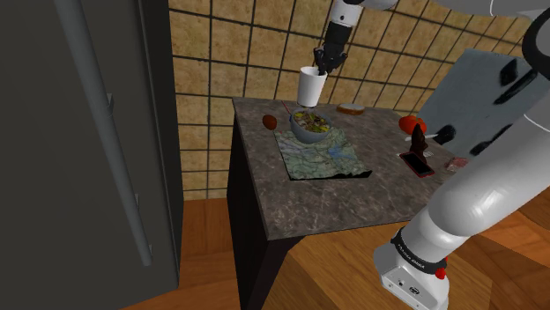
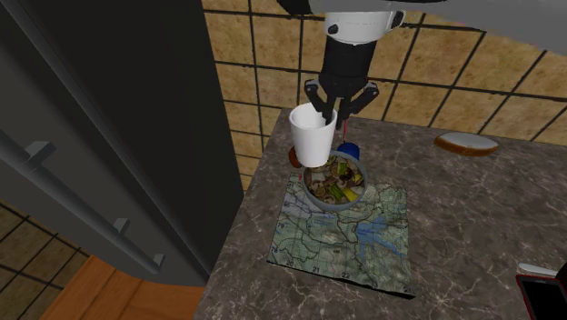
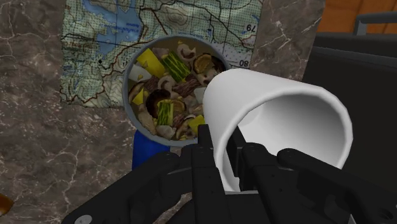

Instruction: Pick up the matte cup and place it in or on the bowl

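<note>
A plain white cup (image 1: 311,86) (image 2: 313,138) (image 3: 273,121) hangs in the air just above the bowl, upright. My black gripper (image 1: 317,67) (image 2: 333,115) (image 3: 230,167) is shut on the cup's rim, one finger inside and one outside. Below it the grey bowl (image 1: 308,127) (image 2: 335,185) (image 3: 128,108), full of chopped vegetables and mushrooms, stands on a map (image 1: 328,155) (image 2: 350,236) (image 3: 102,38) spread over the dark stone counter. In the second exterior view the cup sits a little left of the bowl's middle, over its rim.
A blue object (image 2: 350,152) (image 3: 147,149) lies behind the bowl. A brown round thing (image 1: 271,121) sits near the counter's left edge. A bread slice (image 1: 352,109) (image 2: 466,144), a red fruit (image 1: 411,123) and a red phone (image 1: 417,164) lie farther along. A tall dark fridge (image 1: 88,141) stands beside the counter.
</note>
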Robot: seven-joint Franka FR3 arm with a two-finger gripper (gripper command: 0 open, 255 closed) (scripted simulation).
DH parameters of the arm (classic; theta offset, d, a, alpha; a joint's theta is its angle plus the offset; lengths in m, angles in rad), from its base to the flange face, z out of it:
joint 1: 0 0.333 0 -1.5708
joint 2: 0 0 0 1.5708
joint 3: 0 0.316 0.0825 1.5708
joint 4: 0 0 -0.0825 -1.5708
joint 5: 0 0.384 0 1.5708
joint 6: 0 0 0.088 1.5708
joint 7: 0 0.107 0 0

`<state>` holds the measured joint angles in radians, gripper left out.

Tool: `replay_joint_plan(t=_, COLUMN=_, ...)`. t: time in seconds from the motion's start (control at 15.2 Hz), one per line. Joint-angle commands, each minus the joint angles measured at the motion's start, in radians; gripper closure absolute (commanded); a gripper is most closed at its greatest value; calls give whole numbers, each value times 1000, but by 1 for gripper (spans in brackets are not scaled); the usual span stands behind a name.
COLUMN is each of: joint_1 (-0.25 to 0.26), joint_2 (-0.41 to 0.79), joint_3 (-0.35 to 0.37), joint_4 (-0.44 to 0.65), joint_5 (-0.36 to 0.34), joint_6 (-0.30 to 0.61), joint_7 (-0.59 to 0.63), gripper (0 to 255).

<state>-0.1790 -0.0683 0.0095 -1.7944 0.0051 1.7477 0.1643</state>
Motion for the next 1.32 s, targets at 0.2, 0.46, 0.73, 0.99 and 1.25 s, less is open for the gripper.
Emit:
replay_joint_plan(t=0.2, joint_1=-52, joint_2=110, joint_3=-55, joint_4=166, joint_5=3, joint_6=-57, joint_7=-108, gripper=255)
replay_joint_plan(t=0.46, joint_1=-57, joint_2=115, joint_3=-59, joint_4=136, joint_5=4, joint_6=-21, joint_7=-117, gripper=255)
replay_joint_plan(t=0.73, joint_1=-57, joint_2=112, joint_3=-59, joint_4=78, joint_5=4, joint_6=34, joint_7=-117, gripper=255)
replay_joint_plan(t=0.99, joint_1=-57, joint_2=112, joint_3=-59, joint_4=25, joint_5=4, joint_6=87, joint_7=-118, gripper=255)
replay_joint_plan(t=1.25, joint_1=-57, joint_2=116, joint_3=-59, joint_4=-25, joint_5=4, joint_6=140, joint_7=-118, gripper=255)
